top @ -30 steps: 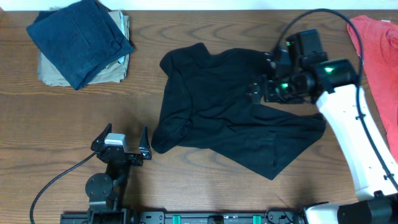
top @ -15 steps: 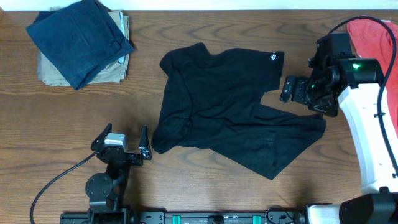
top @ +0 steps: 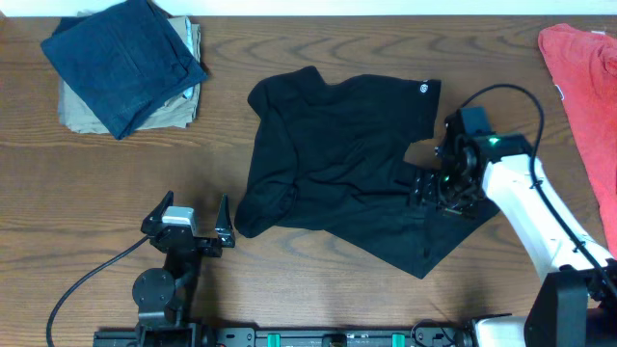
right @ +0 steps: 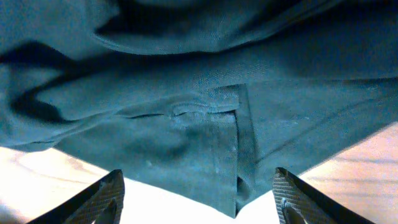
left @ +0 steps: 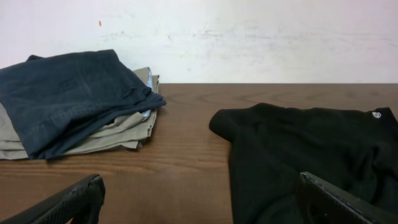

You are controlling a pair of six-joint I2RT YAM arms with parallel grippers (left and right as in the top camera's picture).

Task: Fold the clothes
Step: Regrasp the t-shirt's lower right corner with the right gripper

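The black T-shirt [top: 347, 164] lies crumpled in the middle of the table, its tiny round white logo [top: 423, 90] at the upper right. It also shows in the left wrist view [left: 298, 155] and fills the right wrist view [right: 186, 106]. My right gripper [top: 431, 188] is open and hovers over the shirt's lower right part, a hemmed corner [right: 239, 186] between its fingers [right: 199, 199]. My left gripper [top: 188, 224] is open and empty at the front left, just left of the shirt's edge; its fingers show in the left wrist view [left: 199, 202].
A navy blue folded garment [top: 125, 58] lies on a tan folded one [top: 77, 111] at the back left. A red garment [top: 583, 82] lies at the right edge. A white wall [left: 199, 37] stands behind the table.
My right arm let go of the shirt's upper right part, swung out to the right, then came back down over the shirt's lower right part. The logo corner now lies flat. The left arm has not moved.
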